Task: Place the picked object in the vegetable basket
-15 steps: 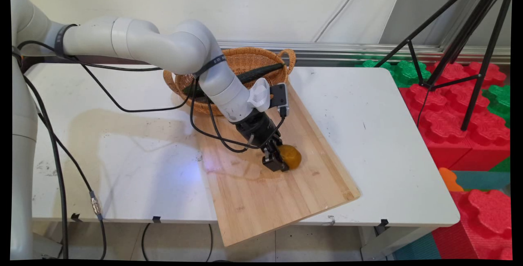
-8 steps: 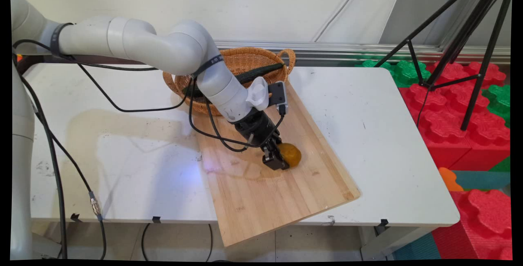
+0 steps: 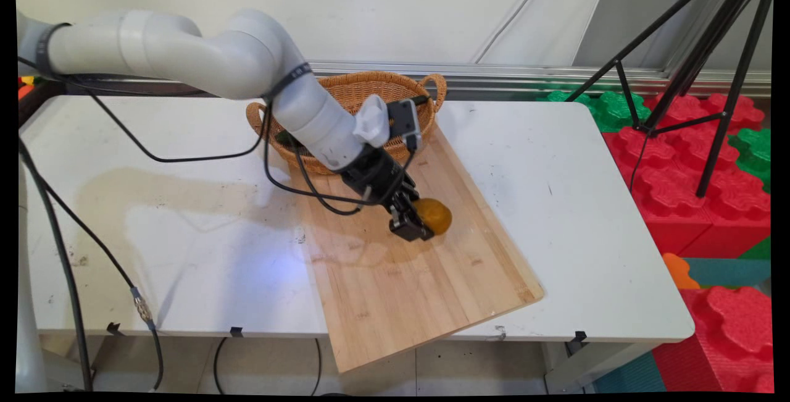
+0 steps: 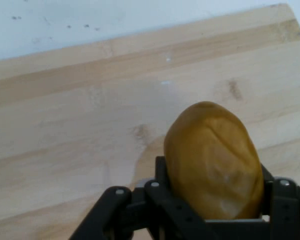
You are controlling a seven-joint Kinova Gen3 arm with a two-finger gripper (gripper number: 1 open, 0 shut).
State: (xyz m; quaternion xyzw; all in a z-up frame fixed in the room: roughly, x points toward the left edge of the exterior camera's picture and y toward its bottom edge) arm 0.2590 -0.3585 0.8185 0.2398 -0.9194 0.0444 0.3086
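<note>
While the white arm reaches in from the left, its black end effector (image 3: pixel 418 224) is closed around a brown-yellow potato (image 3: pixel 433 215), held just above a wooden cutting board (image 3: pixel 401 284). That board lies at an angle on the white table (image 3: pixel 574 204). Behind the arm sits a wicker basket (image 3: pixel 358 90) holding a dark cucumber (image 3: pixel 419 100).
</note>
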